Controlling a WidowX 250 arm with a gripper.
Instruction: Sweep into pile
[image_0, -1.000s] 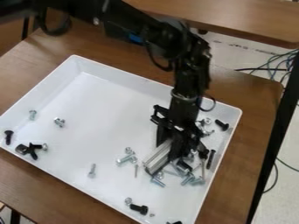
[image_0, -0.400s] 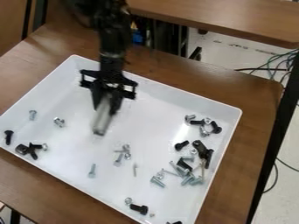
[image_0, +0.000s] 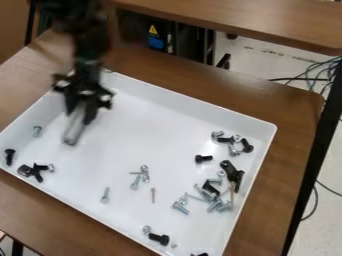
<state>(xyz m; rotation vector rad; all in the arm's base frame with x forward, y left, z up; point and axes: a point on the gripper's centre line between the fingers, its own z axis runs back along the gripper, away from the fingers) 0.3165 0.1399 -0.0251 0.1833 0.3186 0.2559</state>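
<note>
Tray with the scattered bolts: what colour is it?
The tray is white, showing best in the camera view.

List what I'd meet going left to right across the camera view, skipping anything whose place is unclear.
Black bolt at the tray's left → black hardware cluster → light grey bar → lone silver bolt → silver hardware cluster → lone black bolt → black bracket-like piece.

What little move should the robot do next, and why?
Maybe ease the gripper and its silver bar toward the silver screw by the tray's left wall: that screw lies alone, far from the crowded screws on the right.
</note>
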